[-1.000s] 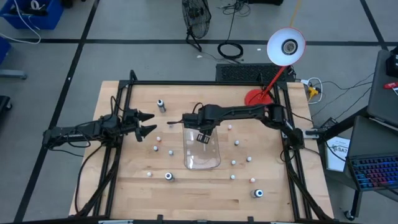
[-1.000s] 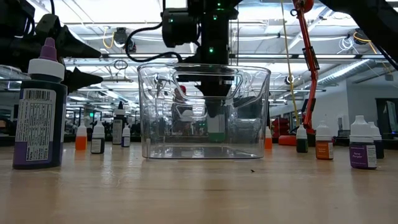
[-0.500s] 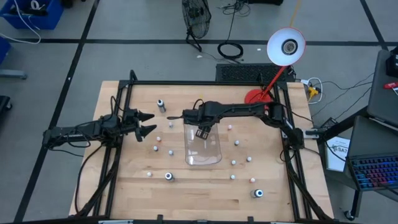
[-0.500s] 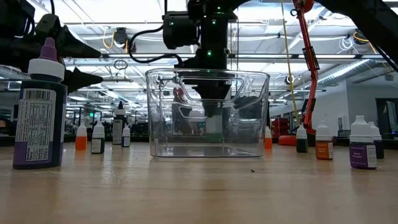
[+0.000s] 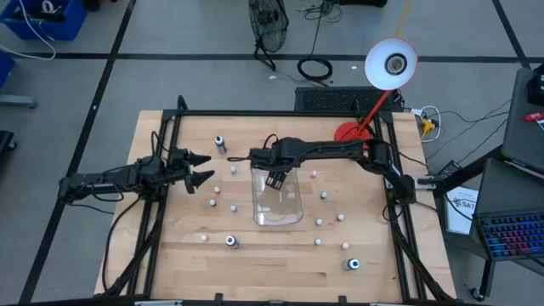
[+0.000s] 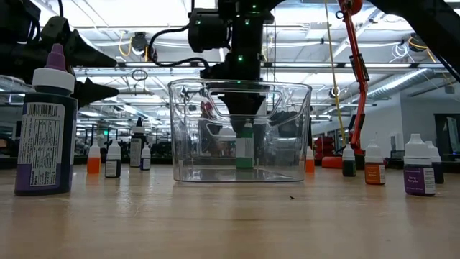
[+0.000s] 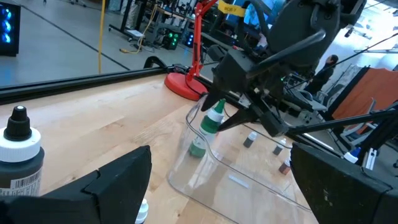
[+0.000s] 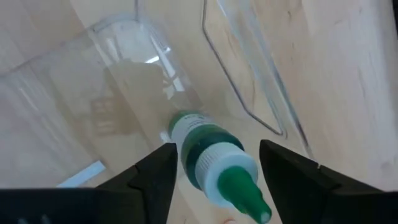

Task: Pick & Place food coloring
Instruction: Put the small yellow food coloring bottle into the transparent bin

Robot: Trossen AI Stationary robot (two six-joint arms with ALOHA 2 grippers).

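Observation:
A small bottle with a green cap (image 6: 245, 147) stands upright on the floor of the clear plastic tray (image 5: 289, 212), near its far end. It also shows in the right wrist view (image 8: 208, 152) and the left wrist view (image 7: 211, 121). My right gripper (image 5: 274, 179) hangs open just above the bottle (image 6: 245, 115), one finger on either side of the cap with a gap to each (image 8: 217, 186). My left gripper (image 5: 201, 168) waits open at the table's left side (image 7: 221, 186). Several more tiny bottles stand scattered on the wood around the tray.
A larger dark bottle (image 5: 220, 143) stands toward the far left of the table. Others stand near the front (image 5: 230, 241) and at the near right (image 5: 352, 264). A red lamp base (image 5: 347, 133) sits at the far right. Black frame rails edge the table.
The right gripper, down inside the tray with the green-capped bottle, has risen a little; the bottle now stands on the tray floor below its fingertips. Earlier in that second the tray slid slightly toward the far edge. The left arm kept still.

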